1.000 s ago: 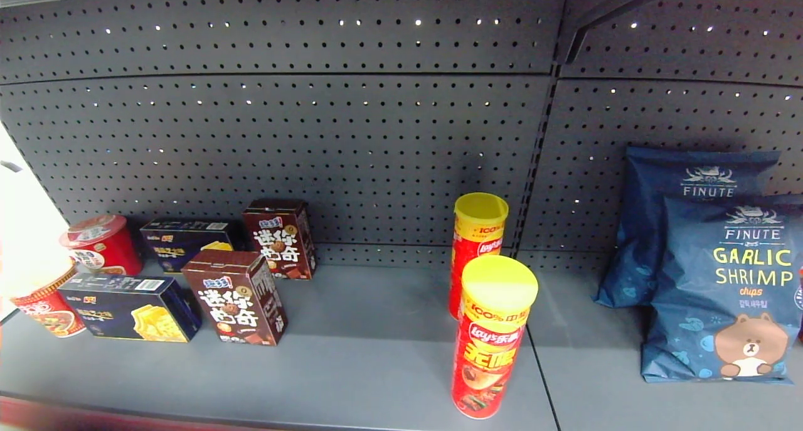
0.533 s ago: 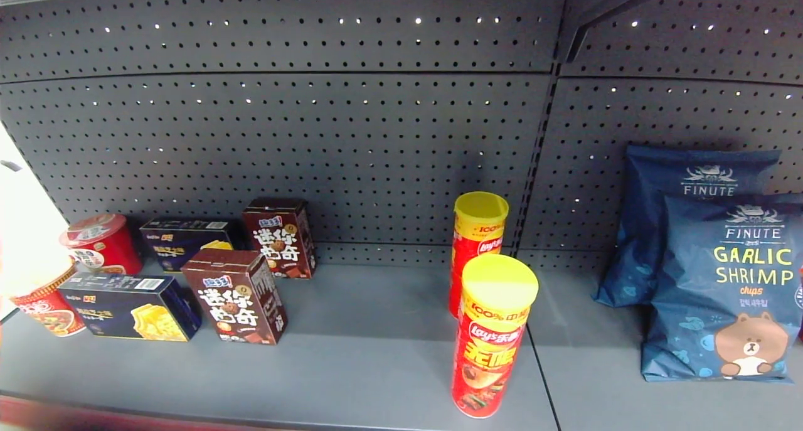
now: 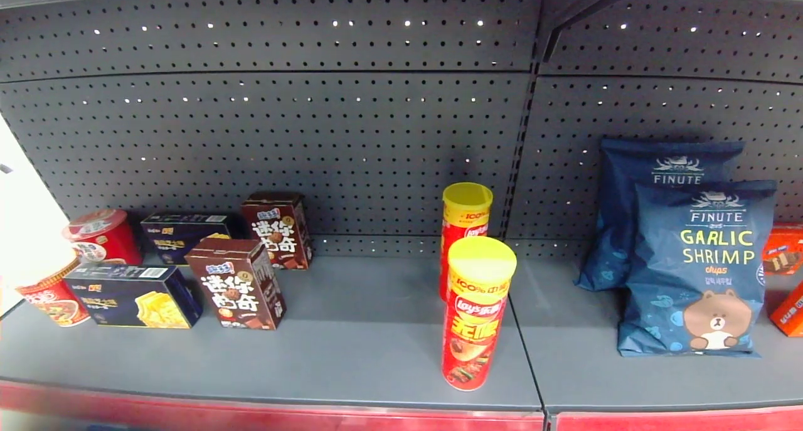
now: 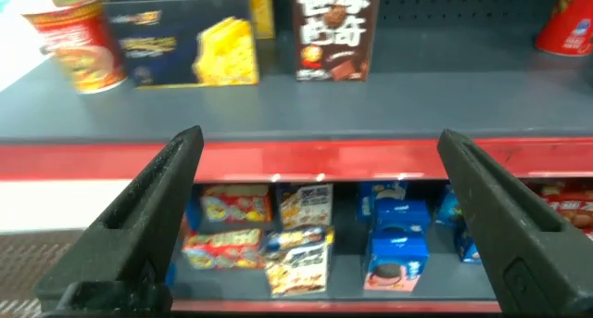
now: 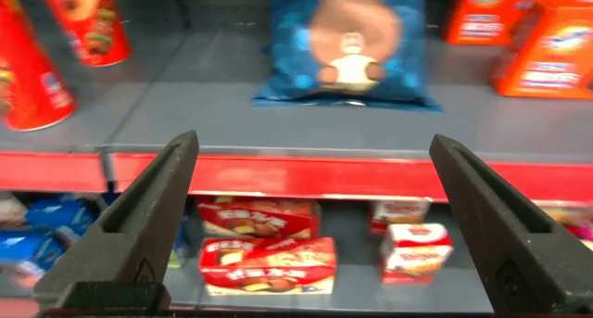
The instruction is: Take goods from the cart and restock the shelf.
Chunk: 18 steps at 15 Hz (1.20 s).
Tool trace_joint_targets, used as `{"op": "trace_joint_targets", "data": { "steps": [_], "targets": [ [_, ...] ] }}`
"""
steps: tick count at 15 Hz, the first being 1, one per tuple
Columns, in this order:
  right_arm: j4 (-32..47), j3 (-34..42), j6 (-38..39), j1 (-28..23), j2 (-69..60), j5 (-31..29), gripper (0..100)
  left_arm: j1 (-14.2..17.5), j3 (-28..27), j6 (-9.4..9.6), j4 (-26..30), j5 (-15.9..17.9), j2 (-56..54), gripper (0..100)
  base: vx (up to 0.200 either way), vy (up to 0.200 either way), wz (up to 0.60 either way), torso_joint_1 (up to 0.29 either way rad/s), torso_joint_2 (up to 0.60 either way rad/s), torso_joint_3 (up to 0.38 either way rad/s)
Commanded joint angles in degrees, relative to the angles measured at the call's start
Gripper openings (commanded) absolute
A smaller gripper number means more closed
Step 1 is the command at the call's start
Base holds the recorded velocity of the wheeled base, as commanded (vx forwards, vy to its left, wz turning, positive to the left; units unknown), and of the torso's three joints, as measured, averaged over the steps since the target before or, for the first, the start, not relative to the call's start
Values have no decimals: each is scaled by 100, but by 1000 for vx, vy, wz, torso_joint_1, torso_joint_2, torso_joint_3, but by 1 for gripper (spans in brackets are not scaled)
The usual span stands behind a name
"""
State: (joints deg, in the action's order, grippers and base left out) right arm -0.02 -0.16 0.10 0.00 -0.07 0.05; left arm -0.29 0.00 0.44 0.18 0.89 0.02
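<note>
The grey shelf (image 3: 376, 356) holds two red chip cans with yellow lids (image 3: 477, 312), two brown cookie boxes (image 3: 237, 291), two dark blue boxes (image 3: 135, 296), two red cup noodles (image 3: 103, 238) and blue shrimp chip bags (image 3: 696, 268). My left gripper (image 4: 320, 140) is open and holds nothing. It hangs in front of the red shelf edge (image 4: 306, 160), below a brown cookie box (image 4: 334, 31). My right gripper (image 5: 314, 144) is open too, with nothing in it. It is level with the shelf edge (image 5: 306, 174), in front of a blue bag (image 5: 347, 40).
Orange boxes (image 3: 784, 255) stand at the far right of the shelf. The lower shelf holds small snack boxes (image 4: 296, 235) (image 5: 269, 253). A perforated back panel (image 3: 313, 136) closes the rear. Bare shelf floor (image 3: 370, 305) lies between the cookie boxes and the cans.
The head camera has shifted, so the whole picture slid left and up. The red shelf edge and the orange boxes have come into view. The goods keep their places.
</note>
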Motion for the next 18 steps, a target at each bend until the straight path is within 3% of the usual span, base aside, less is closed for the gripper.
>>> {"op": "trace_joint_targets", "data": {
  "steps": [1,6,10,18],
  "targets": [
    [2,-2,-1,9,7,-5,100,12,0,0,-1,-1,-2,100,0,0,0,0,0,0],
    [2,-2,-1,9,7,-5,100,12,0,114,-1,-10,-2,100,0,0,0,0,0,0],
    [2,7,-1,9,7,-5,100,12,0,448,-1,-19,-2,100,0,0,0,0,0,0],
    [2,-2,-1,9,7,-5,100,12,0,352,8,-45,-2,100,0,-25,0,0,1,0]
  ]
}}
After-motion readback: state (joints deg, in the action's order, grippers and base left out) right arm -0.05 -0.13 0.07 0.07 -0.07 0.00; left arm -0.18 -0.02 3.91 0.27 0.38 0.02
